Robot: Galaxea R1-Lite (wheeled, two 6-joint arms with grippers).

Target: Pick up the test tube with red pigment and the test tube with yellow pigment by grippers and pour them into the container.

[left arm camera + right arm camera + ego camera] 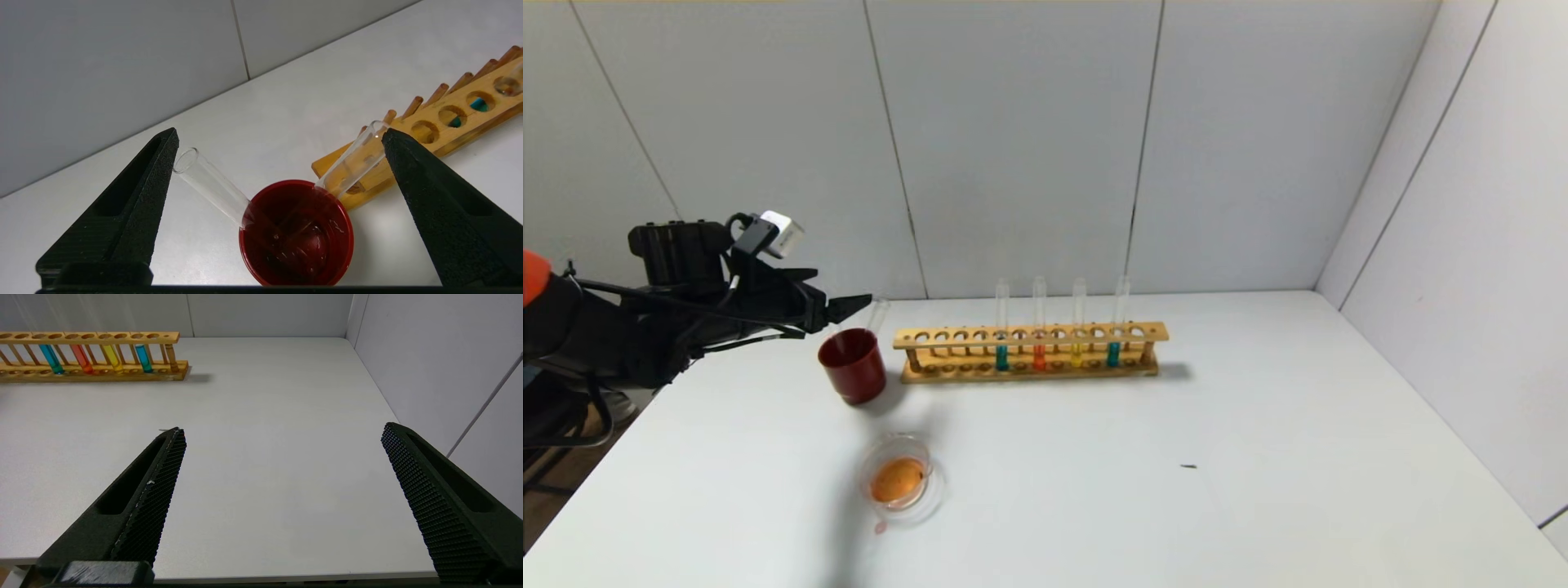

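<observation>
Container, near counter front edge, holds orange liquid. Left claw: spread above red cup; withdraw upward, clearing both empty tubes. Right claw: spread, idle.

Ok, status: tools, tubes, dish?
Left tool open above red cup, two empty tubes inside. Right tool open, parked. Dish holds orange liquid. Nothing obstructing.
</observation>
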